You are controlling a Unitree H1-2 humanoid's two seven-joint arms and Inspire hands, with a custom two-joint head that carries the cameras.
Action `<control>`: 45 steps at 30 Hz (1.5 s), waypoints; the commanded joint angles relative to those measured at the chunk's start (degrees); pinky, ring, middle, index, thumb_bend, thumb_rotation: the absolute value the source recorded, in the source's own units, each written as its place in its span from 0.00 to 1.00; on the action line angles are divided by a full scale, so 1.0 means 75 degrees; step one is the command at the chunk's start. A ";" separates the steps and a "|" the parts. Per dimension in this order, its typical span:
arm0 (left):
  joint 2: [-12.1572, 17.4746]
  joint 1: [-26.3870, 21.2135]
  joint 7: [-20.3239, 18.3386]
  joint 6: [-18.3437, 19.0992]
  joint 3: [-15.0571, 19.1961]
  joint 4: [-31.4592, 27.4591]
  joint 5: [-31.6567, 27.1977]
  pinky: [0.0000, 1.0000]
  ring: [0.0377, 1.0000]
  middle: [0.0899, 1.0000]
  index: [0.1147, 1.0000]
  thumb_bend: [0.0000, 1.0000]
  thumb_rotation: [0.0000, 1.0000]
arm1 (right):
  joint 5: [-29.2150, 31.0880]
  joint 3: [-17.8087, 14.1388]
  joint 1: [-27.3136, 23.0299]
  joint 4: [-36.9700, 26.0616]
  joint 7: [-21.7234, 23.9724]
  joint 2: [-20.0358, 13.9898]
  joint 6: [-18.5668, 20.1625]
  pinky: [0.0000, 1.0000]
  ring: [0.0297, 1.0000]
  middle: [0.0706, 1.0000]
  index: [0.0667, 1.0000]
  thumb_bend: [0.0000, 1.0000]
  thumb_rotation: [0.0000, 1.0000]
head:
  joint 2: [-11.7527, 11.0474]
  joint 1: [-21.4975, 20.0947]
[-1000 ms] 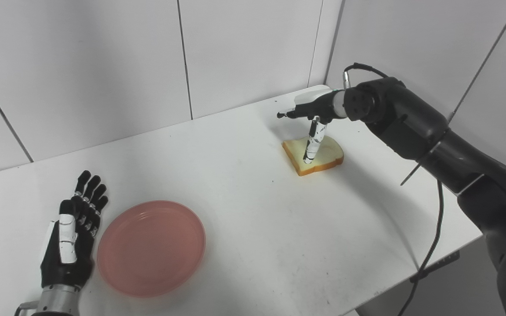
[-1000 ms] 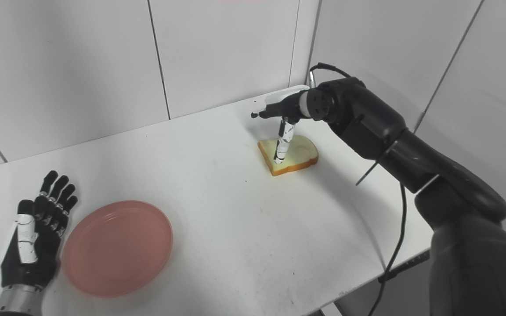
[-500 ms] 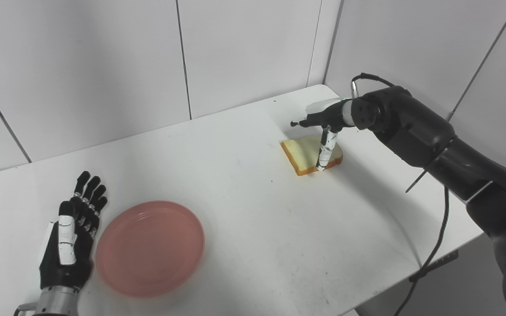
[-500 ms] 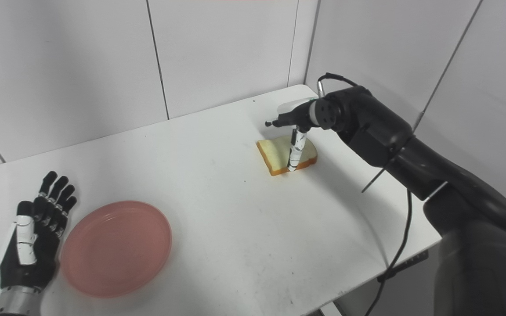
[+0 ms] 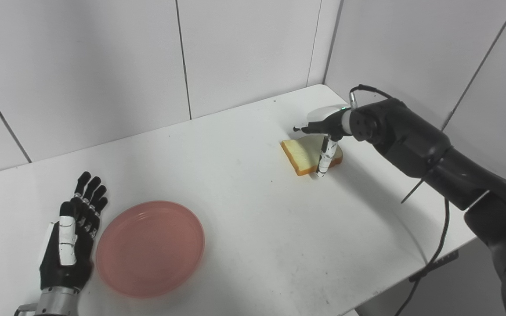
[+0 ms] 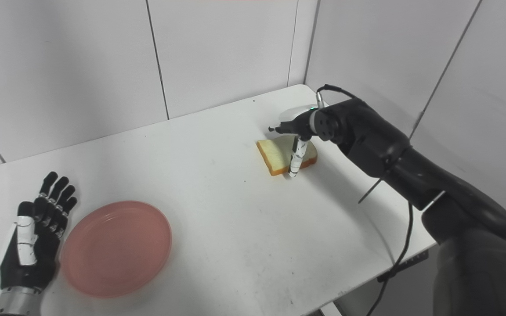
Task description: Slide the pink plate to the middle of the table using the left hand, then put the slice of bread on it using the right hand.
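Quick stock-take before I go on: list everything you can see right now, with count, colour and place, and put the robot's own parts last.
plate: one, pink, near-left part of the table, empty, beside the left hand.
slice of bread: one, pale with a brown crust, far-right part of the table, lying flat.
table: one, white, against the tiled walls.
cable: one, black, hanging off the right arm past the table's right edge.
left hand: one, black and white, fingers apart, flat at the near-left, holding nothing.
right hand: one, black and white, over the bread, one finger pointing down at its near edge; no hold on the bread.

White table (image 5: 253, 228), tiled wall (image 5: 103, 66)
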 commanded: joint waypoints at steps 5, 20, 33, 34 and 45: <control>0.0029 0.0812 -0.0116 0.0076 -0.0015 0.0411 -0.0086 0.99 0.98 0.97 0.95 0.78 0.96 | -0.0023 -0.0299 -0.0137 -0.0047 -0.0531 -0.0058 -0.0379 1.00 1.00 1.00 1.00 1.00 0.31 | 0.0007 0.0007; 0.0035 0.0872 -0.0135 0.0151 -0.0050 0.0285 -0.0064 0.99 0.98 0.97 0.95 0.79 0.95 | -0.0185 -0.0392 -0.0007 -0.0043 -0.1065 0.0034 -0.0703 1.00 1.00 1.00 1.00 1.00 0.31 | 0.0054 0.0012; 0.0034 0.0894 -0.0151 0.0209 -0.0050 0.0229 -0.0078 0.98 0.97 0.97 0.95 0.79 0.95 | -0.0502 -0.0348 -0.0117 0.0380 -0.1073 0.0022 -0.0831 1.00 1.00 1.00 1.00 1.00 0.27 | 0.0076 -0.0019; 0.0037 0.0900 -0.0152 0.0216 -0.0051 0.0214 -0.0076 0.98 0.97 0.97 0.95 0.79 0.95 | -0.0504 -0.0353 -0.0114 0.0396 -0.1076 0.0029 -0.0846 1.00 1.00 1.00 1.00 1.00 0.26 | 0.0100 -0.0013; 0.0034 0.0963 -0.0143 0.0366 -0.0074 0.0035 -0.0074 0.99 0.97 0.97 0.95 0.79 0.95 | -0.0630 -0.0360 -0.0087 0.0453 -0.1102 0.0137 -0.0856 0.99 1.00 1.00 1.00 1.00 0.27 | 0.0155 -0.0002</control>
